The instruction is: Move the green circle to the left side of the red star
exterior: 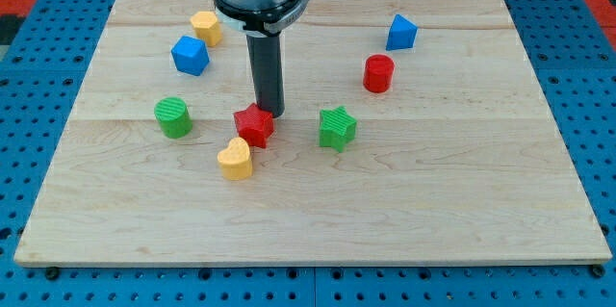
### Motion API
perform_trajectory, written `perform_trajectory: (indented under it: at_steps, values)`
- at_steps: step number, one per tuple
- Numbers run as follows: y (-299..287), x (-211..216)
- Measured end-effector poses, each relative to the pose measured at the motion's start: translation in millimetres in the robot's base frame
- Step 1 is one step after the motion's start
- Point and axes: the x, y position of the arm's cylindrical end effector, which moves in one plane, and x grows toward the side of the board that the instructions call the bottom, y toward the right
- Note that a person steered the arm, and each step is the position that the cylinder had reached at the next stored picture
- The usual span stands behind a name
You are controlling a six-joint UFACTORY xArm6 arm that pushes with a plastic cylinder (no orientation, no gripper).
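My tip (270, 113) rests at the upper right edge of the red star-shaped block (254, 125) on the pale wooden counter (462, 191).
The green circular block (173, 116) sits apart at the star's left; the rod tool has no jaws, and no writing shows.

There are no words, letters, numbers, labels or signs to read anywhere here. The wooden bench (481, 191) is plain, and none of the coloured blocks has any writing on it. The dark arm part at the view's top has no name or mark that can be made out.
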Motion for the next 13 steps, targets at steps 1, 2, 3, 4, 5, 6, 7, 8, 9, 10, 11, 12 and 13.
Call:
perform_trajectory:
  at_steps: [1,2,3,4,5,6,7,8,9,10,11,12,13]
  values:
    - [-30,-23]
    - [-36,-37]
    - [-94,-23]
    - [-116,-15]
    - [-116,-13]
    - [-157,9]
    - [-119,13]
    - [-88,13]
    - [-111,23]
    - [-116,26]
    - [-113,19]
    - [-93,-8]
    - [-29,-21]
